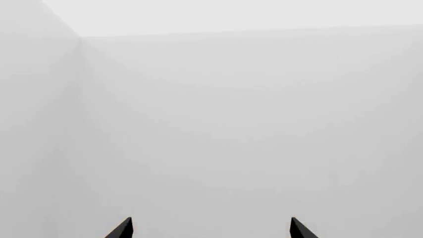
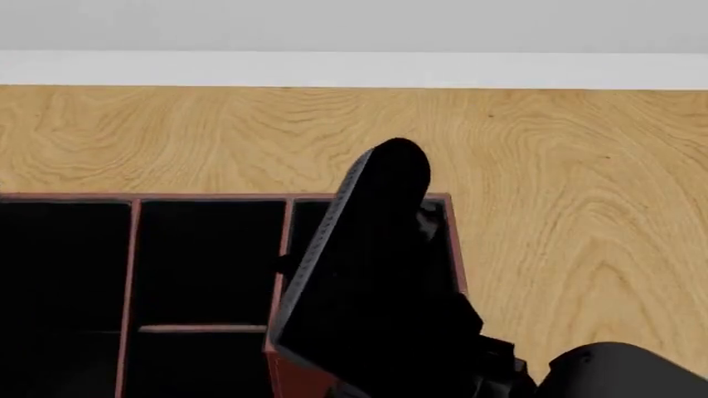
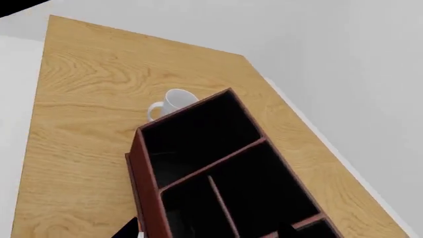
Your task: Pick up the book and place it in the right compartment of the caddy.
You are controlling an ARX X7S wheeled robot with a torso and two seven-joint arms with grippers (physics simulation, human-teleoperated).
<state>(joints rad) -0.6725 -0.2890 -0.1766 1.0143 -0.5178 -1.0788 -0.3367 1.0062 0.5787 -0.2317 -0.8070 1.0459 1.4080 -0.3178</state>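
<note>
Room: pale grey walls, white strip along the far edge of the table (image 2: 575, 166).
Table: light wood grain; it carries the caddy (image 2: 133, 249).
Caddy: reddish-brown walls, black inside, split by thin dividers into several sections.
Right compartment (image 2: 434, 217): mostly hidden in the head view by the dark thing over it.
Book (image 2: 366, 274): cannot be made out.
Right gripper (image 2: 476, 352): dark mass over the right compartment; its grip cannot be made out.
Left gripper (image 1: 210, 229): two dark tips set well apart, nothing between them, facing a blank wall.
Mug (image 3: 173, 103): white, just beyond the caddy's far end.
</note>
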